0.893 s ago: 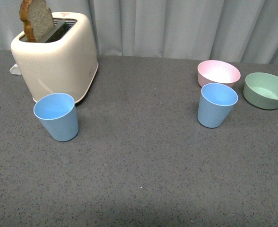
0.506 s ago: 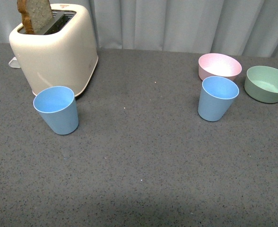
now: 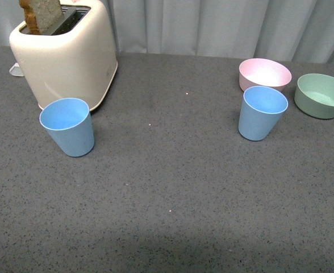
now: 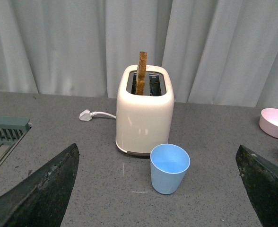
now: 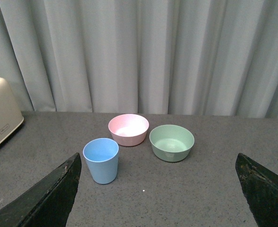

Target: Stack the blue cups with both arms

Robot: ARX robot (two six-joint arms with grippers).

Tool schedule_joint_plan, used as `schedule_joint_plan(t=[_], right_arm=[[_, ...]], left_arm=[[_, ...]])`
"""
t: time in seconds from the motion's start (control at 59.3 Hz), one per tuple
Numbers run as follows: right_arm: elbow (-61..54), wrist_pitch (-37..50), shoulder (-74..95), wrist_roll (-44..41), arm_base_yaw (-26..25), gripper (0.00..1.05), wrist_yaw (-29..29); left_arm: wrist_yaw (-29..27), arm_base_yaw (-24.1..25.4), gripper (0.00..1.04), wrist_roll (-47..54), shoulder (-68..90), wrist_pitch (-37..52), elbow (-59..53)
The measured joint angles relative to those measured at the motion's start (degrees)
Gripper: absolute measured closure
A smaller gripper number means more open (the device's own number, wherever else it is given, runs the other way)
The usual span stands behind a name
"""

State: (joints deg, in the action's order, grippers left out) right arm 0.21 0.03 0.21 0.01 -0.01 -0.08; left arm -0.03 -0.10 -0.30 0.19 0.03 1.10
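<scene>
Two light blue cups stand upright and empty on the grey table. One blue cup (image 3: pixel 68 126) is at the left, just in front of the toaster; the left wrist view shows it (image 4: pixel 169 168) ahead of my open left gripper (image 4: pixel 158 189), well short of the black fingertips (image 4: pixel 49 184). The other blue cup (image 3: pixel 262 112) is at the right, in front of the pink bowl; it (image 5: pixel 101 160) appears ahead and to one side of my open right gripper (image 5: pixel 158 189). Neither arm shows in the front view.
A cream toaster (image 3: pixel 62 54) with a slice of bread in it stands at the back left, its plug and cord (image 4: pixel 89 115) behind it. A pink bowl (image 3: pixel 264 74) and a green bowl (image 3: pixel 322 95) sit at the back right. A green rack (image 4: pixel 4 135) lies at the table's left side. Grey curtains hang behind.
The front view has shifted: the toaster, cups and bowls all sit a little higher in the picture than before. The cups keep their places on the table.
</scene>
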Motion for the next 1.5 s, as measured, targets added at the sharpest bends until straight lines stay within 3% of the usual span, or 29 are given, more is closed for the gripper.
schedule_joint_plan(t=[0.067, 0.152, 0.219, 0.472, 0.624, 1.062, 1.5], right_arm=[[0.0, 0.0, 0.0, 0.0, 0.0, 0.1, 0.0], [0.0, 0.0, 0.0, 0.0, 0.0, 0.1, 0.0], [0.0, 0.0, 0.0, 0.0, 0.0, 0.1, 0.0], [0.0, 0.0, 0.0, 0.0, 0.0, 0.1, 0.0], [0.0, 0.0, 0.0, 0.0, 0.0, 0.1, 0.0], [0.0, 0.0, 0.0, 0.0, 0.0, 0.1, 0.0], [0.0, 0.0, 0.0, 0.0, 0.0, 0.1, 0.0]], left_arm=[[-0.4, 0.0, 0.07, -0.1, 0.1, -0.1, 0.0], [-14.1, -3.6, 0.07, -5.7, 7.5, -10.6, 4.0], [-17.1, -3.5, 0.07, -8.2, 14.3, -10.8, 5.0], [-11.6, -2.3, 0.07, -12.1, 44.4, 8.2, 13.7], [-7.6, -3.1, 0.07, -12.5, 63.1, 12.6, 22.3], [-0.3, -3.7, 0.07, -17.6, 96.3, -3.8, 48.5], [-0.2, -4.4, 0.07, -22.1, 112.2, -12.4, 61.5]])
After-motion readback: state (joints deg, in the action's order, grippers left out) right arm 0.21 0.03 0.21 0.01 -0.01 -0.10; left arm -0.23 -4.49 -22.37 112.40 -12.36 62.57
